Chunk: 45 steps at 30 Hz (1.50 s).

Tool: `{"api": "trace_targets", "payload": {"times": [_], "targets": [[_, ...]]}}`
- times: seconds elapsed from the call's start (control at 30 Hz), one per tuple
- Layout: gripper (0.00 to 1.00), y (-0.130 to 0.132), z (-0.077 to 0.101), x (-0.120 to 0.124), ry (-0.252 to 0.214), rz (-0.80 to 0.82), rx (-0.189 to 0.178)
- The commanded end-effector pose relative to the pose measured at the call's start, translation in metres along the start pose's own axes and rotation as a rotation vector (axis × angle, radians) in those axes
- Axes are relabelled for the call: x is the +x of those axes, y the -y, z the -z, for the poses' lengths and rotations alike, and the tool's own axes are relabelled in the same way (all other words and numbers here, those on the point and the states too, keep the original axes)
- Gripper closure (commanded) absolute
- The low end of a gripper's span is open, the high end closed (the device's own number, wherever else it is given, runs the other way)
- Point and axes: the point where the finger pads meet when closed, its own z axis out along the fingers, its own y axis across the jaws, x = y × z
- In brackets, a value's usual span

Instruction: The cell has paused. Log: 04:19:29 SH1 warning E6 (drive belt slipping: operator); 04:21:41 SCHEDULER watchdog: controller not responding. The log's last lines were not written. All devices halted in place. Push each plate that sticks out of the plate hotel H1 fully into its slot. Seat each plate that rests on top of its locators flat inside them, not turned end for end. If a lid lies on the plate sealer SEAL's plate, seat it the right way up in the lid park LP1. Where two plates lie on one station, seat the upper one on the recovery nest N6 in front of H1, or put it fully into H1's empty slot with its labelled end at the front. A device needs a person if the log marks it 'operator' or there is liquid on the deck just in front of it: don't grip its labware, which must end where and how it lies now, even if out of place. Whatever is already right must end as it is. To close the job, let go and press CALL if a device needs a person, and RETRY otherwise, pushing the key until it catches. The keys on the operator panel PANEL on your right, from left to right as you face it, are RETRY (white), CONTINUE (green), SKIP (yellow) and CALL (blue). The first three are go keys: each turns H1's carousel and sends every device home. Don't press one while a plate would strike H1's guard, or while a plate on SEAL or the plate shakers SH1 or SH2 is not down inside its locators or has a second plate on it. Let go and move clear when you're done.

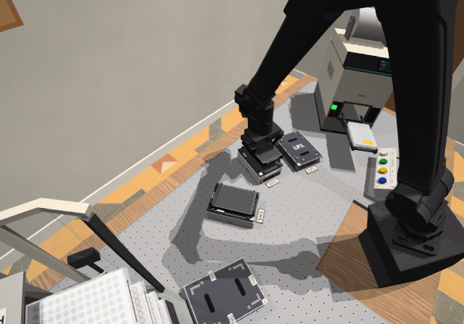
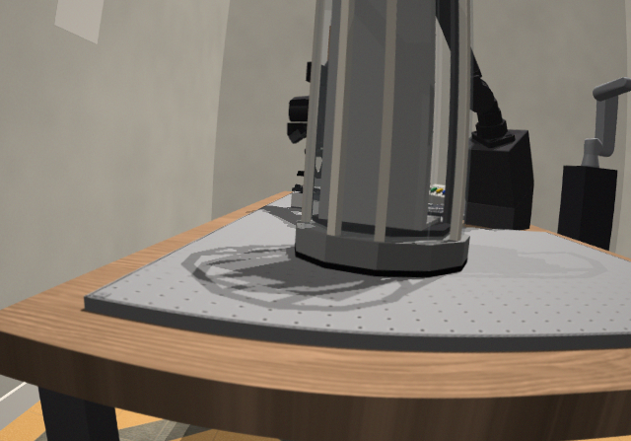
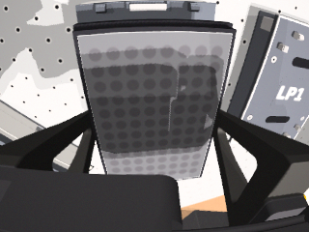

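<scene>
My gripper (image 1: pixel 263 154) stands over the shaker SH2 (image 1: pixel 258 170), shut on the long sides of a dark well plate (image 1: pixel 268 156). The plate sits a little above the shaker top and looks slightly tilted. In the wrist view the plate (image 3: pixel 151 97) fills the space between my two fingers, and the shaker's edge (image 3: pixel 145 8) shows beyond it. The lid park LP1 (image 1: pixel 299 151) lies empty just right of SH2, and it also shows in the wrist view (image 3: pixel 284 84). Shaker SH1 (image 1: pixel 232 215) carries another dark plate (image 1: pixel 233 199).
The sealer SEAL (image 1: pixel 356 84) holds a white plate with a yellow label (image 1: pixel 361 136) on its tray. The key panel PANEL (image 1: pixel 382 166) is beside the arm's base (image 1: pixel 412 238). The empty nest N6 (image 1: pixel 225 292) lies in front of H1's white plates (image 1: pixel 82 298). The hotel H1 (image 2: pixel 382 120) blocks the exterior view.
</scene>
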Motion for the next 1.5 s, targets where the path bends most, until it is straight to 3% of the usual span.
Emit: {"api": "trace_targets", "payload": {"times": [0.0, 0.13, 0.27, 0.37, 0.5, 0.7, 0.8, 0.97, 1.1, 1.27, 1.47], "targets": [[0.16, -0.010, 0.013, -0.022, 0.039, 0.002, -0.003], [0.16, -0.009, 0.013, -0.024, 0.043, 0.000, -0.003], [0.16, -0.010, 0.002, -0.023, 0.039, 0.005, -0.004], [0.16, -0.009, 0.007, -0.027, 0.055, 0.003, -0.005], [0.16, -0.009, -0.002, -0.023, 0.038, 0.004, -0.004], [0.16, -0.009, 0.006, -0.028, 0.061, 0.001, -0.005], [0.16, -0.008, -0.004, -0.024, 0.042, 0.002, -0.004], [0.16, -0.011, -0.002, -0.026, 0.053, 0.006, -0.006], [0.16, -0.008, -0.010, -0.022, 0.038, 0.001, -0.003], [0.16, -0.010, 0.000, -0.027, 0.063, 0.003, -0.006], [0.16, -0.008, 0.000, -0.024, 0.057, -0.002, -0.005]]}}
